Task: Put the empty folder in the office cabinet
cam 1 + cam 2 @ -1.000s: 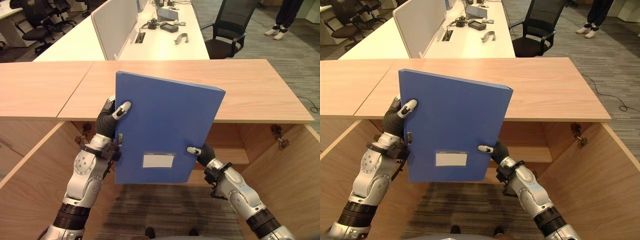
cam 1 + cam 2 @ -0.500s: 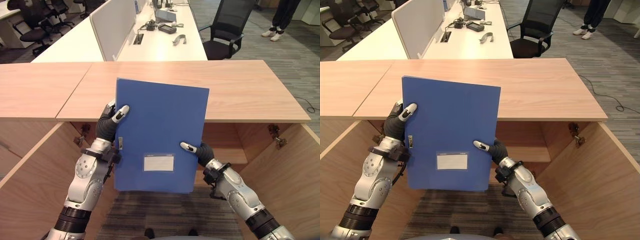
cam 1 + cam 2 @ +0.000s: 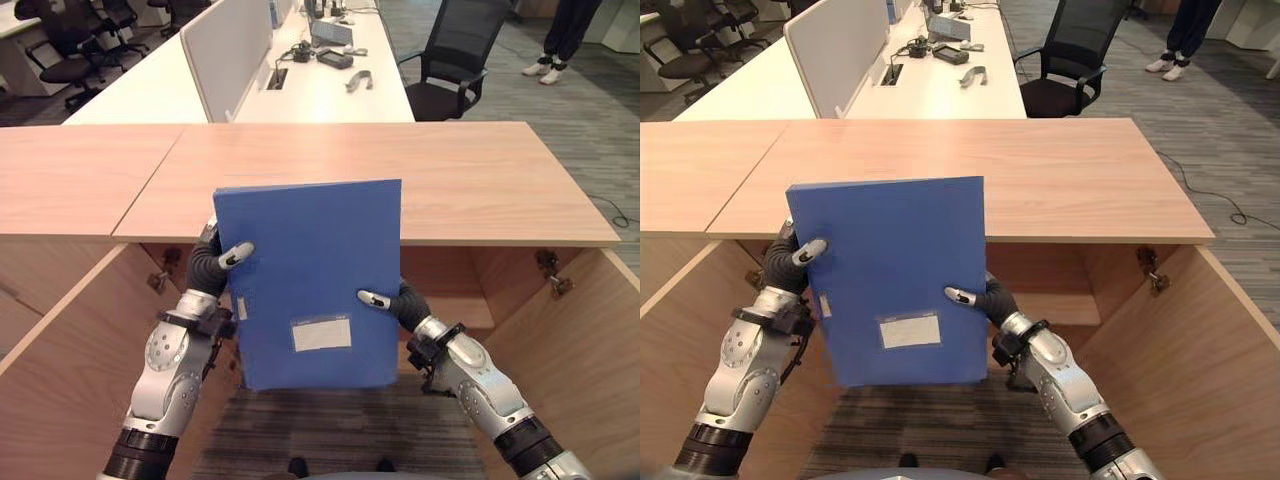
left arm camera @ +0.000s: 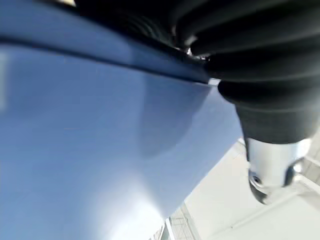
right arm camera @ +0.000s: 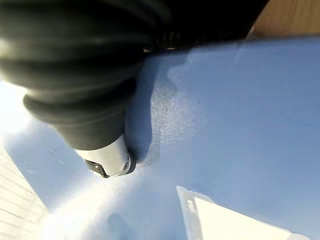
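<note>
Left eye view gives us the blue folder (image 3: 310,280) held up in the air between both robot hands, its broad face toward the camera, tipped slightly so the top edge leans left. It hangs in front of the near edge of the wooden cabinet top (image 3: 480,180), above the open cabinet (image 3: 560,340) with its doors swung out on both sides. The left robot hand (image 3: 215,262) is opening at the folder's left edge, thumb lifted off the front cover and fingers wrapped behind. The right robot hand (image 3: 392,300) clamps the right edge lower down, thumb on the front near the white label (image 3: 322,334). In the right wrist view the thumb (image 5: 107,159) sits flat on the blue cover beside that label's corner. Beyond the cabinet, a white table (image 3: 320,90) with a divider panel stretches away, a black office chair (image 3: 455,60) stands at its right, and a person's legs (image 3: 565,40) show at the far right.
</note>
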`<state>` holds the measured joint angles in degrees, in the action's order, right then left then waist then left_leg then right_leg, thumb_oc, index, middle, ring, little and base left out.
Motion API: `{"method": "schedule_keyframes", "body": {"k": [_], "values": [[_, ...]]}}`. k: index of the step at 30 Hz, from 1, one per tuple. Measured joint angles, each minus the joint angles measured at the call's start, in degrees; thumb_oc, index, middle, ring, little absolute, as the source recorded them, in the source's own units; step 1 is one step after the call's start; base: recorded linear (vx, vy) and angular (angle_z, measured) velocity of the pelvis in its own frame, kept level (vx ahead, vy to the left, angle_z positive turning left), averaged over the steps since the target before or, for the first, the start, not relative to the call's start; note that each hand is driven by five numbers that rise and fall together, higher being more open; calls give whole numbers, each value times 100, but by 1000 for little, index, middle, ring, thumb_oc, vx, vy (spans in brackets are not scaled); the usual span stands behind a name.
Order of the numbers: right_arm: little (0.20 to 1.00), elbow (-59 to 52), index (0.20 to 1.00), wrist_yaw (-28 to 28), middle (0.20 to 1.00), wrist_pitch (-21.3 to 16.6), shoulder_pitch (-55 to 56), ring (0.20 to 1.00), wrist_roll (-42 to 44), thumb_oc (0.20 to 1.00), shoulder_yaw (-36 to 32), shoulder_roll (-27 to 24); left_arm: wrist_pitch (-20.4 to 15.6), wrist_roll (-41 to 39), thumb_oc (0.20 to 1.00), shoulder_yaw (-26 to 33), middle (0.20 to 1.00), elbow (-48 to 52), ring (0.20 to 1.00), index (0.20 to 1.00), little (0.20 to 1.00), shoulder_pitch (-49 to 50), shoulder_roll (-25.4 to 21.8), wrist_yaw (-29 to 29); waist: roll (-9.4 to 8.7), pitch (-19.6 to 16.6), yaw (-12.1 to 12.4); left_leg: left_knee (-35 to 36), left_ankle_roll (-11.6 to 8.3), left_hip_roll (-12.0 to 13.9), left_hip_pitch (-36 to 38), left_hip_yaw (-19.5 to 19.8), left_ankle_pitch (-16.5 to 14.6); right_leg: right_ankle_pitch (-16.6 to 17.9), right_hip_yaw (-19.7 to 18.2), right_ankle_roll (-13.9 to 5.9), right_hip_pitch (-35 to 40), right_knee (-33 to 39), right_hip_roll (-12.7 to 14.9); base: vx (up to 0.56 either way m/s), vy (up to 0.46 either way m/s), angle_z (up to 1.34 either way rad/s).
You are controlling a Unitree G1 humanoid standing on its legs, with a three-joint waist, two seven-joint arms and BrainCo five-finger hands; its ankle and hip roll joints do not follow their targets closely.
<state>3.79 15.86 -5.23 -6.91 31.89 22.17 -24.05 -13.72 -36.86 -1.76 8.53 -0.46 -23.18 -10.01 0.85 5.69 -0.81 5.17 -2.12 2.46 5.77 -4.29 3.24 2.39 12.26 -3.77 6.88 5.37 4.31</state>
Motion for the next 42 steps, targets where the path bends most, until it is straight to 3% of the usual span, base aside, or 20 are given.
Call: {"method": "schedule_keyframes", "body": {"k": [5, 10, 11, 14, 21, 24, 32, 42], "values": [[200, -168, 200, -124, 200, -38, 6, 200, -574, 200, -49, -191, -52, -45, 1000, 239, 1000, -103, 1000, 1000, 1000, 265, 94, 5, 53, -25, 47, 0, 2, -2, -47, 3, 0, 1, 2, -1, -45, 0, 4, 0, 0, 0], [200, -522, 200, -292, 200, -195, 9, 200, -1149, 200, -327, -213, -55, -235, 1000, 526, 1000, -728, 1000, 1000, 1000, 623, 335, -77, 161, -59, 64, 0, 2, 0, -58, 8, 0, 1, 7, 0, -54, 1, -1, 0, 0, 0], [200, -669, 200, -438, 200, -357, 6, 200, -1561, 200, -482, -240, -42, -328, 1000, 535, 1000, -1271, 1000, 1000, 1000, 775, 342, -139, 210, -61, 82, 0, 2, 0, -60, 11, 0, 0, 13, 0, -54, 2, 0, 0, 0, 0], [200, -776, 200, -674, 200, -616, 4, 200, -2237, 200, -616, -300, 131, -340, 1000, 508, 1000, -2149, 1000, 1000, 1000, 1307, 292, -412, 232, -54, 95, 2, 3, 3, -73, 13, -1, -3, 16, -1, -73, 4, 1, 0, 0, 0], [200, -762, 200, -558, 200, -644, -9, 200, -2475, 200, -319, -327, 579, -462, 1000, 21, 1000, -3228, 1000, 1000, 1000, 1778, 230, -1066, 282, 12, 166, 53, 11, 1, -141, 23, -7, -21, 27, -30, -126, 3, 3, -4, 0, 0], [200, -632, 200, -392, 200, -646, -32, 200, -2507, 200, -83, -436, 711, 195, 1000, -342, 1000, -4304, 1000, 1000, 1000, 1679, 189, -1186, 282, 38, 128, 45, 10, 2, -141, 26, -6, -24, 29, -27, -131, 4, 0, 0, 0, 0], [200, -12, 200, -195, 200, -552, -210, 200, -2657, 200, 305, -481, 621, 2181, 1000, -688, 1000, -5566, 1000, 1000, 1000, 1371, 249, -969, 160, 108, 162, 3, 9, -2, -136, 76, -5, -23, 95, -26, -94, 3, 4, 0, 0, 4], [200, 1031, 200, -98, 200, -391, -374, 200, -2912, 200, 928, -384, 576, 2800, 1000, -1180, 1000, -5772, 1000, 1000, 1000, 1185, 545, -643, 118, 103, 234, 2, 2, -4, -147, 161, 2, -30, 163, -15, -68, 3, 0, 8, 2, 3]]}}
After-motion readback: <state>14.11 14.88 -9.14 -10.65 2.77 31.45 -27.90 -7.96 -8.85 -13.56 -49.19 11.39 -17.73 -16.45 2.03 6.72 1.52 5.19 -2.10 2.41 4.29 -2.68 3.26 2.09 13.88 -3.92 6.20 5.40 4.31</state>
